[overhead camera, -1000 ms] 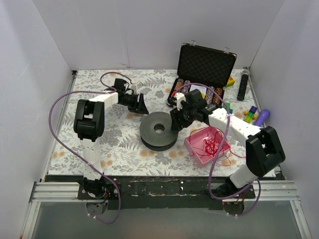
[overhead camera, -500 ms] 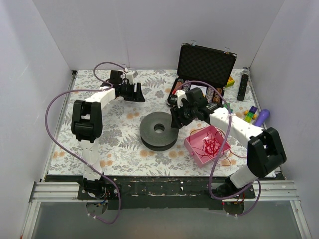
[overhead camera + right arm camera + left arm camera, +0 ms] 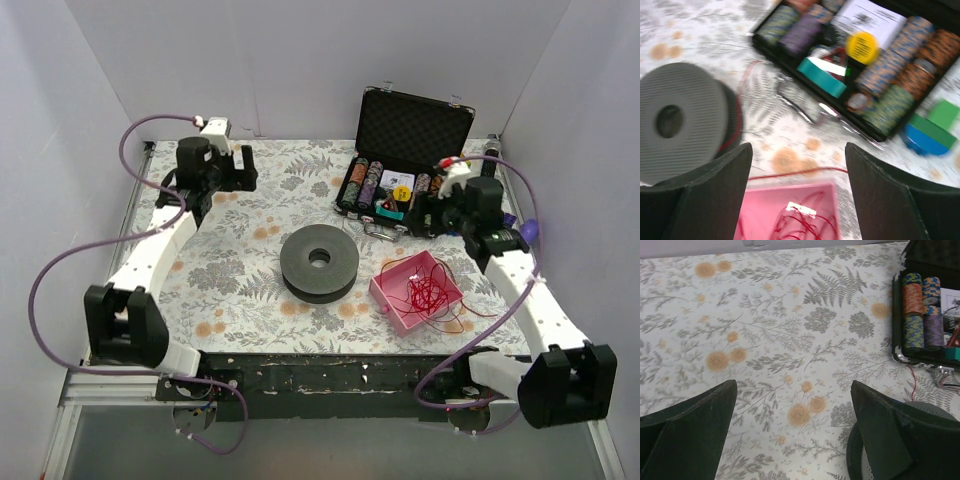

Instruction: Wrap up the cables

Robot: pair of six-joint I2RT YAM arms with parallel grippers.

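Note:
The cables (image 3: pixel 426 290) are thin red wire, lying in a loose tangle in a pink tray (image 3: pixel 392 296), with strands trailing over its rim onto the table. In the right wrist view the tangle (image 3: pixel 805 225) sits in the pink tray (image 3: pixel 760 205), and one strand (image 3: pixel 790 173) runs past it toward the grey spool (image 3: pixel 680 112). The spool (image 3: pixel 319 262) lies flat at mid-table. My left gripper (image 3: pixel 243 170) hangs open at the far left, away from everything, above bare cloth (image 3: pixel 792 385). My right gripper (image 3: pixel 424 215) is open beside the case, above the tray's far edge (image 3: pixel 799 147).
An open black case (image 3: pixel 405 160) of poker chips stands at the back right, its chips (image 3: pixel 920 310) also in the left wrist view. A black microphone (image 3: pixel 487 170) and a purple object (image 3: pixel 529 231) lie by the right wall. Walls close in three sides.
Both arms have drawn back from the spool: the left to the far-left corner, the right toward the case's right end. Both grippers have opened wider.

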